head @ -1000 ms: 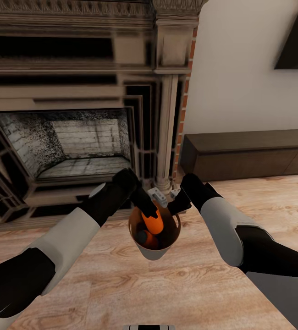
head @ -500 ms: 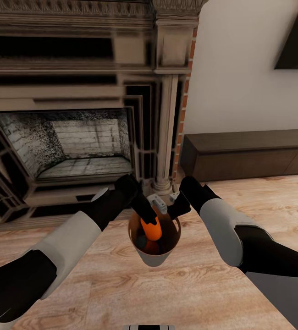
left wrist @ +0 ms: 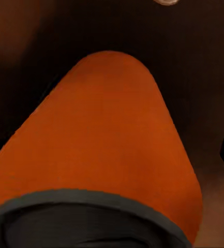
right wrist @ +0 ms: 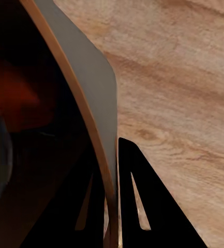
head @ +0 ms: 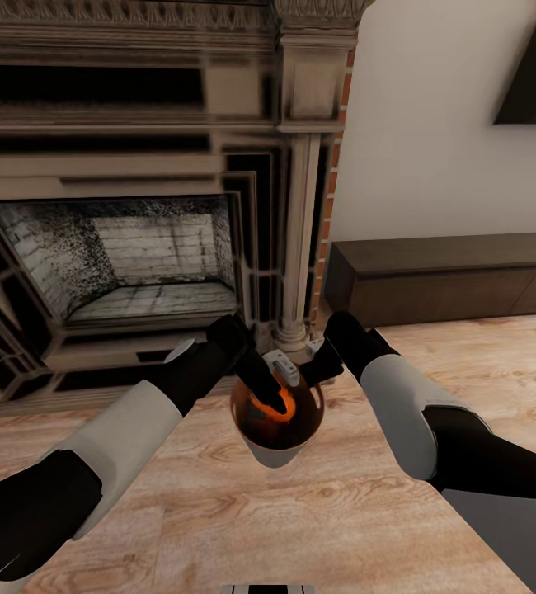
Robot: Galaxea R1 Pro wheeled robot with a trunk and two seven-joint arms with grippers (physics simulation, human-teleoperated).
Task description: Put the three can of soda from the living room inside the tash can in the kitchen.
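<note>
Both arms meet at centre frame: the right gripper (right wrist: 112,206) pinches the trash can (head: 278,450) rim to steady it while the left gripper (head: 278,400), its fingers spread wide, has let go of an orange soda can (left wrist: 101,134) inside.

floor (head: 218,511): light wood planks, matt | tash can (right wrist: 86,77): smooth, grey outside | soda can (left wrist: 106,144): smooth orange

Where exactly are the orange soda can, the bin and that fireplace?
orange soda can (left wrist: 106,139), left wrist view, on its orange side.
trash can (head: 274,452), head view, on its pale outer wall.
fireplace (head: 148,247), head view, on the brick back of its firebox.
</note>
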